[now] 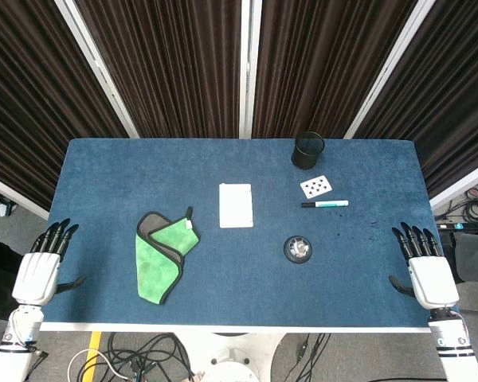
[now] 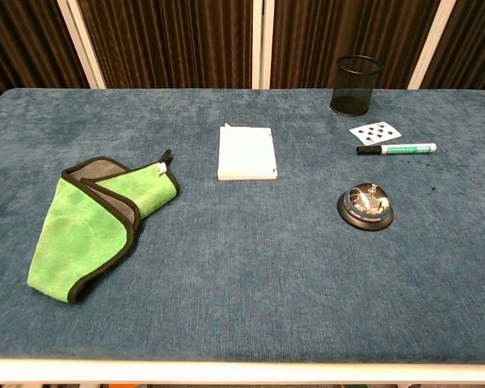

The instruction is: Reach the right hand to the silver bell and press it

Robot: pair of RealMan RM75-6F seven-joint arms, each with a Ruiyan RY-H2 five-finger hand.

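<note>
The silver bell (image 1: 298, 249) (image 2: 365, 208), a shiny dome on a black base, sits on the blue table right of centre. My right hand (image 1: 425, 267) hovers at the table's right front corner, fingers spread and empty, well to the right of the bell. My left hand (image 1: 43, 263) rests at the left front corner, fingers also spread with nothing in them. Neither hand shows in the chest view.
A folded green cloth (image 1: 163, 255) (image 2: 93, 222) lies left of centre. A white box (image 1: 236, 205) (image 2: 246, 152) lies mid-table. Behind the bell lie a green marker (image 1: 325, 204) (image 2: 396, 149) and a playing card (image 1: 316, 186) (image 2: 375, 131); a black mesh cup (image 1: 307, 150) (image 2: 356, 85) stands at the back.
</note>
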